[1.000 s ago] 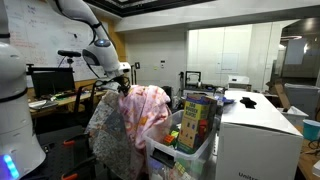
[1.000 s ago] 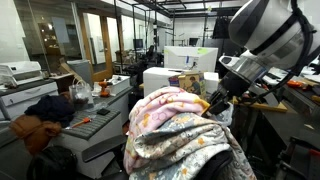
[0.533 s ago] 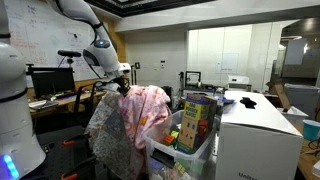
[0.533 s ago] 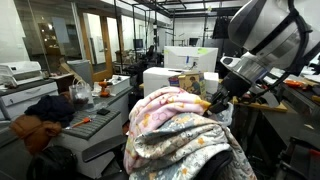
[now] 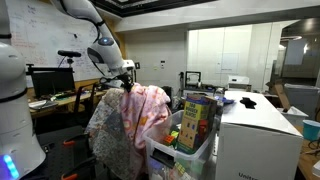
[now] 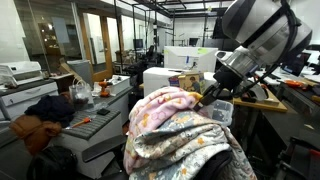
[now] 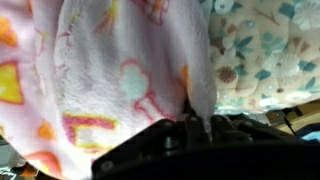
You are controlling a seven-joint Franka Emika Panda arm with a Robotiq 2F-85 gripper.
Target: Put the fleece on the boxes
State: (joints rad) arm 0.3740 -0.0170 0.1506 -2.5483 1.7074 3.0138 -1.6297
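Observation:
The pink fleece (image 5: 148, 112) with yellow and red cartoon shapes hangs over a chair back, on top of a pale patterned cloth (image 5: 110, 140). My gripper (image 5: 124, 82) is at the fleece's top edge, shut on a pinched fold of it. The wrist view shows the fleece (image 7: 110, 70) filling the left and middle of the frame and a ridge of it squeezed between the dark fingers of the gripper (image 7: 195, 125). From the opposite side, the gripper (image 6: 208, 98) sits on the fleece (image 6: 165, 108). The boxes (image 5: 198, 118), colourful cartons in a clear tub, stand right of the chair.
A white cardboard box (image 5: 258, 140) stands right of the tub. A desk with monitors (image 5: 50, 85) lies behind the chair. Desks with printers and clutter (image 6: 60, 105) show in an exterior view. The pale patterned cloth (image 7: 265, 50) shows beside the fleece in the wrist view.
The jaws have shut on the fold of fleece. The arm has risen slightly, lifting the top edge of the fleece a little.

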